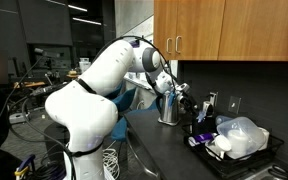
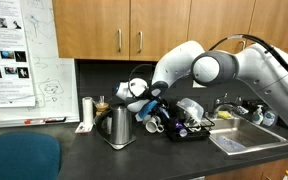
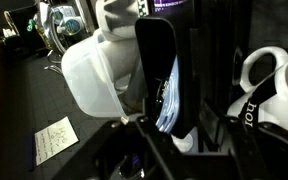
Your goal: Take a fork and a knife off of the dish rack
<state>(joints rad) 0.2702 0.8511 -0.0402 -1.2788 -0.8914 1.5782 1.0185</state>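
The low black dish rack point(image 1: 242, 163) point(image 2: 191, 134) stands on the dark counter, loaded with white bowls and mugs point(image 3: 270, 66). Its upright cutlery holder point(image 1: 206, 113) has handles sticking up; I cannot tell fork from knife. My gripper point(image 1: 188, 103) point(image 2: 156, 106) hangs right at the holder end of the rack. In the wrist view my fingers point(image 3: 184, 150) are dark and spread apart, with a glossy black upright piece point(image 3: 156, 70) standing between them. Nothing is gripped.
A steel kettle point(image 2: 119, 128) sits on the counter beside the rack, close to my wrist. A sink point(image 2: 240, 141) lies past the rack. Wooden cabinets point(image 2: 134, 30) hang overhead. A white jug point(image 3: 94, 70) and a paper note point(image 3: 54, 140) are nearby.
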